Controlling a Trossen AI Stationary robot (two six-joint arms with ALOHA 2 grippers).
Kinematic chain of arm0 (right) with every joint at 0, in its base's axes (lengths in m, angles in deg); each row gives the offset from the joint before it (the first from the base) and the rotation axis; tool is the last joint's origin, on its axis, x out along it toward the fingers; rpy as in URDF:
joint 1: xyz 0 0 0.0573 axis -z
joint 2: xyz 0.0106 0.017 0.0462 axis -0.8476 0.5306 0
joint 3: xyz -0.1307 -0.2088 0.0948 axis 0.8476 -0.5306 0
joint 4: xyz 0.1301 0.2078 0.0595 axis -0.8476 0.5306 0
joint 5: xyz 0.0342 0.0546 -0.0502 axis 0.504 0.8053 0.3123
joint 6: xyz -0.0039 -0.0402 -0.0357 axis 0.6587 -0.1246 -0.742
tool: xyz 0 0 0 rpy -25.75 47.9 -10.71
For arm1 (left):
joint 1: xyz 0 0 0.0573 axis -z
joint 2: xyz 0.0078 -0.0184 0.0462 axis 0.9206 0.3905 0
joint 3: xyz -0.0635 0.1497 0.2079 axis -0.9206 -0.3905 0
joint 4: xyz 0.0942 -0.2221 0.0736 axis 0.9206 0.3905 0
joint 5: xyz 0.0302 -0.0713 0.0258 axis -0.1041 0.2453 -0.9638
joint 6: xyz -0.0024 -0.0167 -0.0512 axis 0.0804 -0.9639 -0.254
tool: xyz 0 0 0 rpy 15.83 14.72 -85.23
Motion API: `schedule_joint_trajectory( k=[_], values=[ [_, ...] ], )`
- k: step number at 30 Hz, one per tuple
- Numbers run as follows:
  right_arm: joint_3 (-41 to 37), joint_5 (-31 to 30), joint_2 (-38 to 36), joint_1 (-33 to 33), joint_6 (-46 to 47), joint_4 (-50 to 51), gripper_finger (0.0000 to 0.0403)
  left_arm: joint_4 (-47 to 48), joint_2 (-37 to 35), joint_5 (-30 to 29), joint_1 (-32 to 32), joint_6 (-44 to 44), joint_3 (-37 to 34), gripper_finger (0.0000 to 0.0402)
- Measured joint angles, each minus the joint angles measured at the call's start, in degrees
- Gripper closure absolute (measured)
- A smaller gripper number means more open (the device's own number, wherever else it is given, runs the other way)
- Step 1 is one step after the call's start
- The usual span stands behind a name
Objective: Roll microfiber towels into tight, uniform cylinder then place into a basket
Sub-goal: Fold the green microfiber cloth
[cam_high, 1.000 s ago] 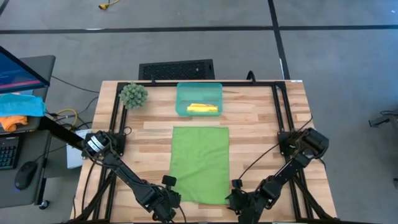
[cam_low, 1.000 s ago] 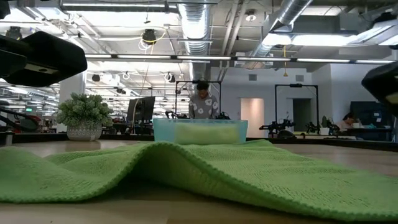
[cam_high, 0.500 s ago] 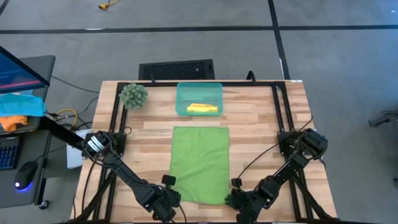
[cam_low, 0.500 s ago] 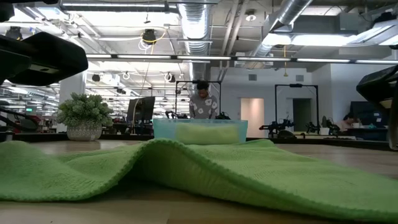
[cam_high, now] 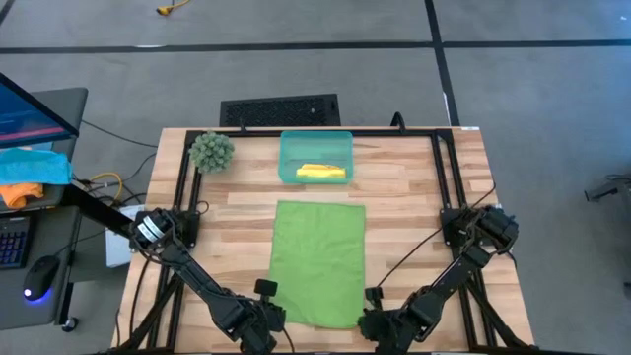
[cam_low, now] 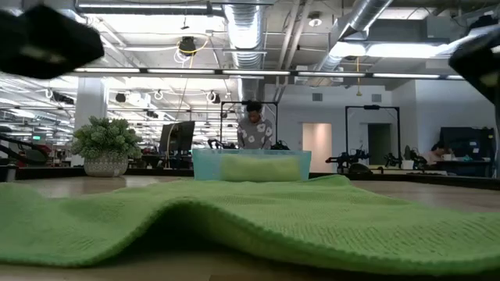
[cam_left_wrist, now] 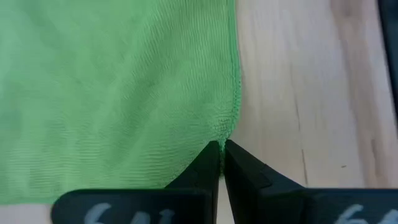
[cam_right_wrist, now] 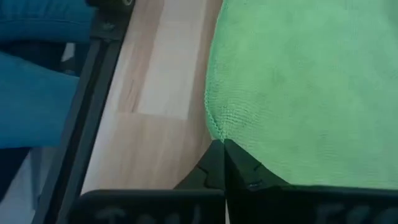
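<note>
Wooden planks make up the table, framed by black rails and standing on a grey floor. Beyond it, the low view looks into a big workshop with ceiling ducts and a person standing far behind.

We see the lime green towel spread flat in the middle of the table, its long side running from the near edge toward the basket. In the low view its near part humps up in a soft fold. The basket stands at the far side of the table, just beyond the towel's far edge but apart from it, and the yellow towel lies inside it as a small roll. A fuzzy green plant sits beside the basket, toward the table's left corner.

Both arms reach in at the near edge. Our left claw is pinched tight on the towel's near left corner, the hem puckering right at its tips. Our right claw is likewise closed on the near right corner, where the cloth bunches into a small lip above its fingers.

Off the table to the left, a cyan cloth lies over an orange cloth on a desk.
</note>
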Motion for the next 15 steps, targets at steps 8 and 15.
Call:
schedule_joint_trajectory(
  k=[8,15],
  values=[
    [7.14,-4.72,-0.07,0.00,-0.42,10.91,0.0398,8.09,0.00,-2.71,1.31,-0.20,6.13,0.0391],
    [12.73,-9.47,-0.18,-0.52,-0.43,18.11,0.0399,19.89,0.00,-10.37,3.34,-3.21,12.46,0.0391]
  ],
)
